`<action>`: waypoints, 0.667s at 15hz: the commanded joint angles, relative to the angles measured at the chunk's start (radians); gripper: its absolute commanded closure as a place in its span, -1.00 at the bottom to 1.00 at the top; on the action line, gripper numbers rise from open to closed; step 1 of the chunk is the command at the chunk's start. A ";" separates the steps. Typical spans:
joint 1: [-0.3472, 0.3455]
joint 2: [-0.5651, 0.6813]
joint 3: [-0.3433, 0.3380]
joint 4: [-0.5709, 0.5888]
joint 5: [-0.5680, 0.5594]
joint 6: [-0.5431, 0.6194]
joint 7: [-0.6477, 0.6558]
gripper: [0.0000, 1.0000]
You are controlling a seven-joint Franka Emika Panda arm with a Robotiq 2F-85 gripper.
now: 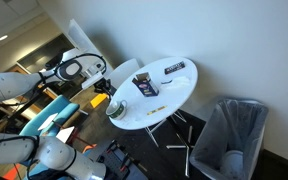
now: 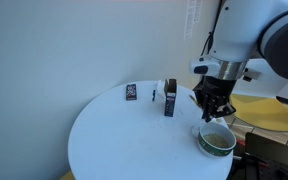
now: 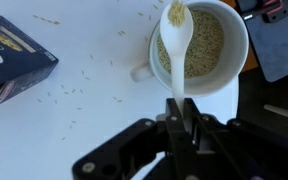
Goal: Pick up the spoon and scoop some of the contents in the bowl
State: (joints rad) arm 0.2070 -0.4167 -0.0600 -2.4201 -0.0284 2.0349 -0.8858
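In the wrist view my gripper (image 3: 179, 103) is shut on the handle of a white spoon (image 3: 176, 40). The spoon's head carries a small heap of grains and hangs over the far rim of the bowl (image 3: 232, 85), a white mug-like bowl filled with pale greenish grains. In an exterior view the gripper (image 2: 213, 108) hangs just above the bowl (image 2: 217, 140) at the table's near edge. The gripper (image 1: 108, 89) and the bowl (image 1: 118, 108) also show in an exterior view.
A dark pasta box (image 3: 9, 55) lies beside the bowl; it stands upright in an exterior view (image 2: 170, 97). A small dark packet (image 2: 131, 92) lies further back. Loose grains are scattered on the round white table (image 2: 114, 135). A grey bin (image 1: 229, 135) stands beside the table.
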 commanded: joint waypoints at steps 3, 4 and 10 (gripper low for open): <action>-0.039 0.060 0.023 0.097 -0.020 -0.097 0.021 0.94; -0.044 0.064 0.025 0.110 -0.024 -0.108 0.023 0.94; -0.050 0.118 0.057 0.214 -0.094 -0.149 0.029 0.94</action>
State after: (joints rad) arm 0.1737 -0.3527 -0.0380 -2.2894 -0.0805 1.9356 -0.8774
